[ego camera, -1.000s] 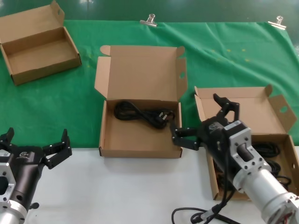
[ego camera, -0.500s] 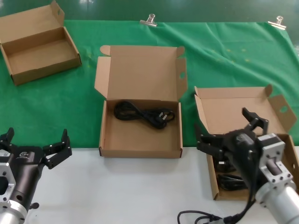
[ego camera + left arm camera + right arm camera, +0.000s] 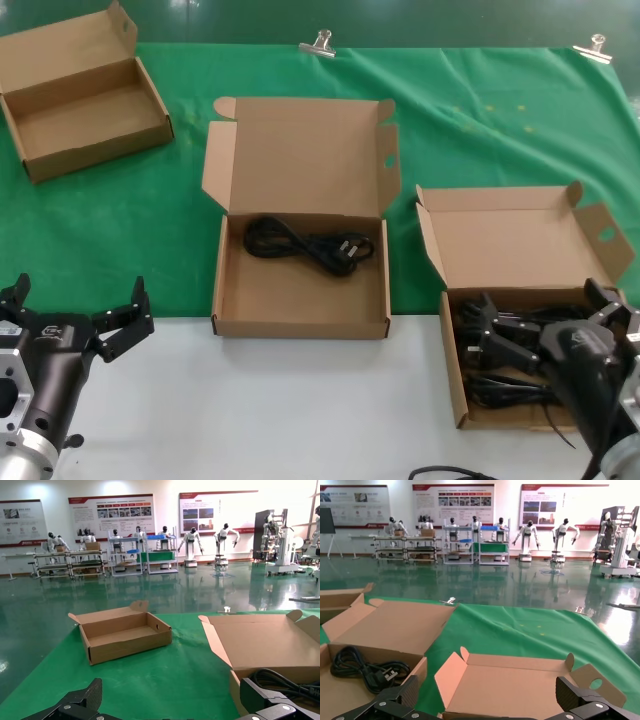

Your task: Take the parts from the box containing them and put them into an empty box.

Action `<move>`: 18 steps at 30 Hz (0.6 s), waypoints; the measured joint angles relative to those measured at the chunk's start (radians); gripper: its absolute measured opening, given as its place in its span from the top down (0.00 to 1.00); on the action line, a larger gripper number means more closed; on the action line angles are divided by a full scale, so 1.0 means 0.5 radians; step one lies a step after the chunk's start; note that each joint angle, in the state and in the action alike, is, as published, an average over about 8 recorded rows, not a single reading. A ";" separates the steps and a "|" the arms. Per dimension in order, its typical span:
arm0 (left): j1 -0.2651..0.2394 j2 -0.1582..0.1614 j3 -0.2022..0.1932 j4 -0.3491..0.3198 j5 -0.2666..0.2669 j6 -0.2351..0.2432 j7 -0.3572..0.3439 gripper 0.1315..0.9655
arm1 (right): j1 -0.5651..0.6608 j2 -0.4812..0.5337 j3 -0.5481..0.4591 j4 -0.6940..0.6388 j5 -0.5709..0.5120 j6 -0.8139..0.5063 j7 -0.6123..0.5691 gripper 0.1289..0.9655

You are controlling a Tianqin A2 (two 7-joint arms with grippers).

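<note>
The right end effector [image 3: 548, 322] sits low at the lower right of the head view, its black fingers [image 3: 497, 335] spread wide and hanging just over the tray of the box containing the parts [image 3: 520, 243]; nothing is caught between them, and whether the tips touch anything below I cannot tell. Under and around those fingers lie the parts [image 3: 500, 388], a dark tangle of thin black cords heaped in that shallow tray, partly hidden by the arm. The box's lid stands open behind, with its two angled wings and a round hole in the right-hand one. Just to the left of it, in the middle of the frame, stands another box [image 3: 300, 312] with its tall lid propped up; one power cord [image 3: 305, 245] already lies coiled along the back of its tray, plug toward the right. Both boxes rest partly on the green cloth [image 3: 480, 120] that covers the far part of the table [image 3: 260, 400], whose near part is bare and white. A third, smaller cardboard box [image 3: 85, 95] sits open at the upper left of the frame, well apart from the others. Two metal clips [image 3: 319, 43] pin the cloth along its far edge. The left end effector [image 3: 75, 320] is parked at the lower left over the white surface, fingers spread and holding nothing.
</note>
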 joint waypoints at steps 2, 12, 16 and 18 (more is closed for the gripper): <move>0.000 0.000 0.000 0.000 0.000 0.000 0.000 0.00 | -0.017 -0.007 0.023 0.003 -0.019 -0.007 0.021 0.00; 0.000 0.000 0.000 0.000 0.000 0.000 0.001 0.00 | -0.026 -0.010 0.036 0.004 -0.029 -0.010 0.032 0.00; 0.000 0.000 0.000 0.000 0.000 0.000 0.001 0.00 | -0.026 -0.010 0.036 0.004 -0.029 -0.010 0.032 0.00; 0.000 0.000 0.000 0.000 0.000 0.000 0.000 0.00 | -0.026 -0.010 0.036 0.004 -0.029 -0.010 0.032 0.00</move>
